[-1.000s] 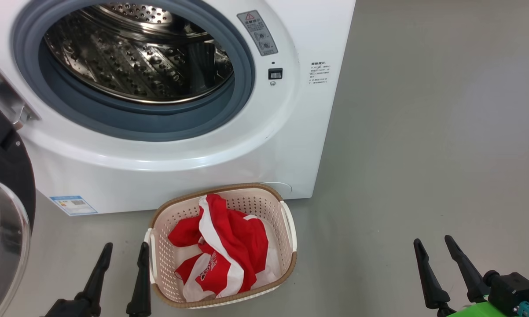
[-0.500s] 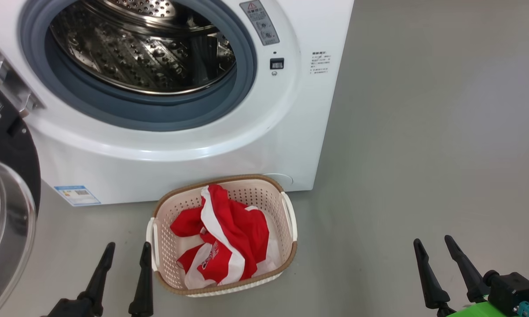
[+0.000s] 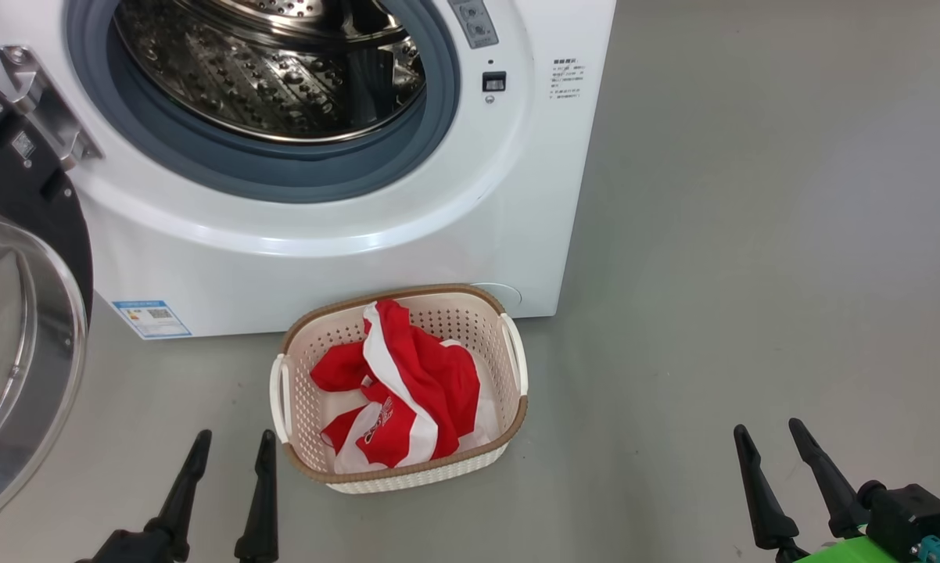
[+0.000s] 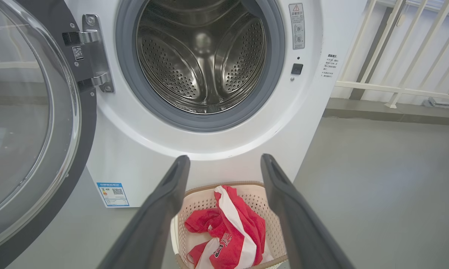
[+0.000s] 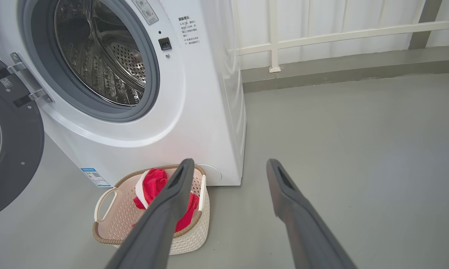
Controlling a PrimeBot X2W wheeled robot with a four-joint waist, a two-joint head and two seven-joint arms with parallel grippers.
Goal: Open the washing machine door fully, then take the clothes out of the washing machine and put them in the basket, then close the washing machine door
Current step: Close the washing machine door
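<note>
The white washing machine [image 3: 345, 242] [image 4: 135, 149] [image 5: 206, 112] stands ahead with its steel drum [image 3: 274, 70] [image 4: 202, 59] bare inside. Its door [image 3: 16, 313] [image 4: 34, 123] [image 5: 11, 149] hangs swung wide open at the left, glass bowl facing out. On the floor in front sits the cream basket [image 3: 509, 367] [image 4: 198, 201] [image 5: 112, 220], and the red and white clothes [image 3: 407, 383] [image 4: 228, 231] [image 5: 153, 183] lie heaped inside it. My left gripper [image 3: 234, 442] [image 4: 224, 160] is open, low and just left of the basket. My right gripper [image 3: 769, 435] [image 5: 228, 164] is open too, over bare floor far to the right.
Grey floor [image 3: 751, 234] stretches wide to the right of the machine. A white railing [image 4: 396, 89] [image 5: 340, 35] and a low kerb run along the back wall behind it. A blue label [image 3: 151, 318] marks the machine's lower left corner.
The whole head picture has shifted: machine, door and basket now sit higher and a little more to the right, so the camera has moved. Both grippers stay open and have moved along with me.
</note>
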